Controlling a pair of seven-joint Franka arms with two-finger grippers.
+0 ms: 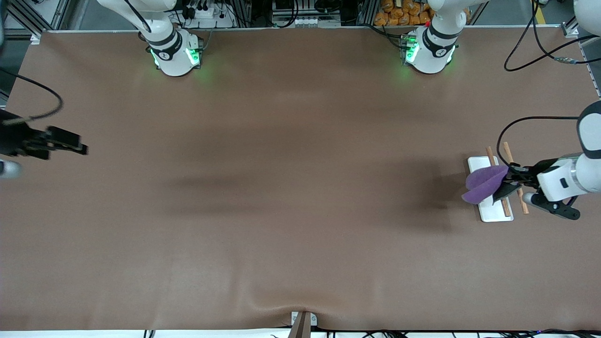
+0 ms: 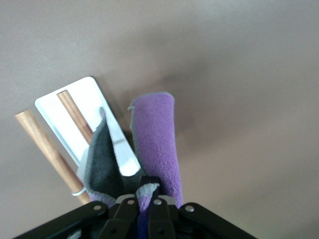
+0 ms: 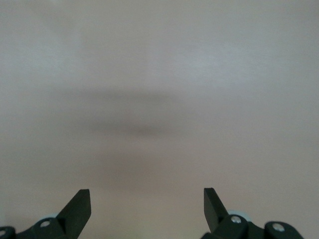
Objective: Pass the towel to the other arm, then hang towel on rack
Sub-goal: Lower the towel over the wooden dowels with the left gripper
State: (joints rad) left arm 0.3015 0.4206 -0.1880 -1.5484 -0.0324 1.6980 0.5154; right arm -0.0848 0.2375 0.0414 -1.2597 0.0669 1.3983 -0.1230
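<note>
left tool up over the rack, at the left arm's end of the table. its fingers are pressed together, pinching the towel at one bunched edge.

towel: lilac, folded in two lobes, hanging out from the tool over the rack's white base plate and partly past its edge.

rack: white plate with two thin light-brown rods running side by side; in the front view the towel and tool cross over both rods and cover their middle.

left wrist view adds what the front view lacks: the towel's dark grey reverse shows on one flap, which lies across the plate between the rods and the purple flap. the purple flap hangs over bare table beside the plate. whether the cloth actually rests on a rod cannot be told from either view. a white band shows on the rod off the plate (near the tool).

right tool over bare table at the right arm's end, well apart from rack and towel; this arm is moving. right wrist view shows its two fingertips spread wide, nothing between them, only plain brown table surface below. front view gives it only as a dark blurred shape.
</note>
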